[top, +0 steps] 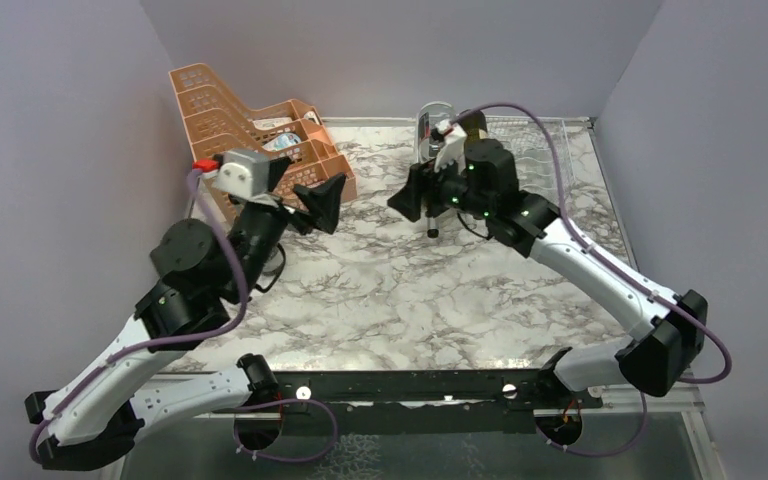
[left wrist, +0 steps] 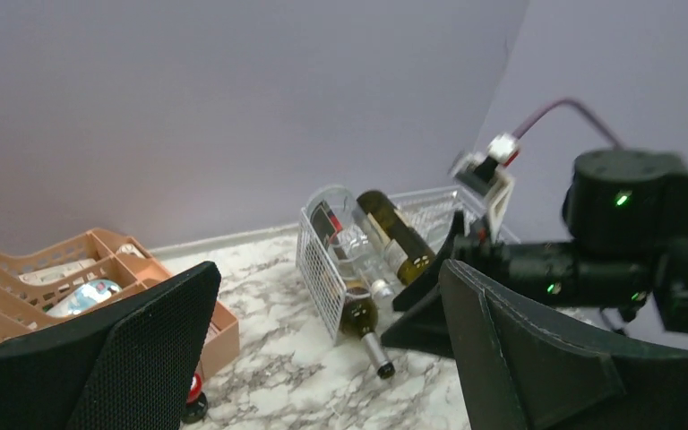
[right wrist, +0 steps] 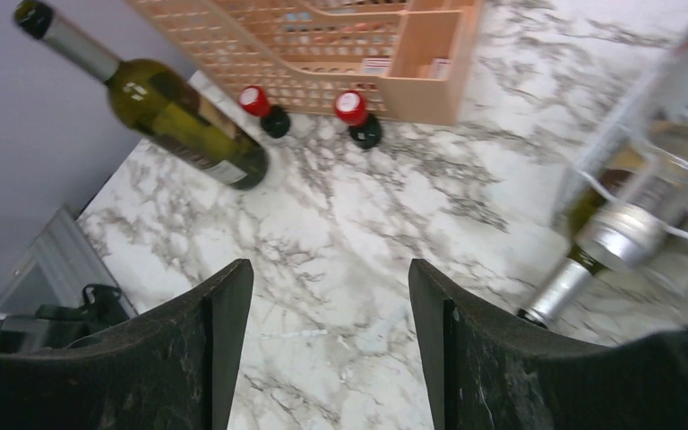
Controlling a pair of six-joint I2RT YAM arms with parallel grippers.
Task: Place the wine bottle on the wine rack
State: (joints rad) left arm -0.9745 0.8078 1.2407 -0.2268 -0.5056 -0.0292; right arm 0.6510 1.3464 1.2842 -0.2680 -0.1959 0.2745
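The wire wine rack (top: pixel 532 140) stands at the back right with several bottles lying in it. A green wine bottle (left wrist: pixel 359 314) lies in its lowest row, silver-capped neck (right wrist: pixel 563 288) poking out over the table. My right gripper (top: pixel 416 204) hovers just in front of that neck; it (right wrist: pixel 330 269) is open with only marble between the fingers. Another green wine bottle (right wrist: pixel 179 109) stands on the table near the left wall. My left gripper (top: pixel 321 205) is open and empty beside the orange trays, facing the rack (left wrist: pixel 321 269).
Stacked orange perforated trays (top: pixel 250 125) fill the back left corner. Two small red-capped bottles (right wrist: pixel 264 109) (right wrist: pixel 356 116) stand in front of the trays. Grey walls close in on three sides. Marble table (top: pixel 400 290) lies between the arms.
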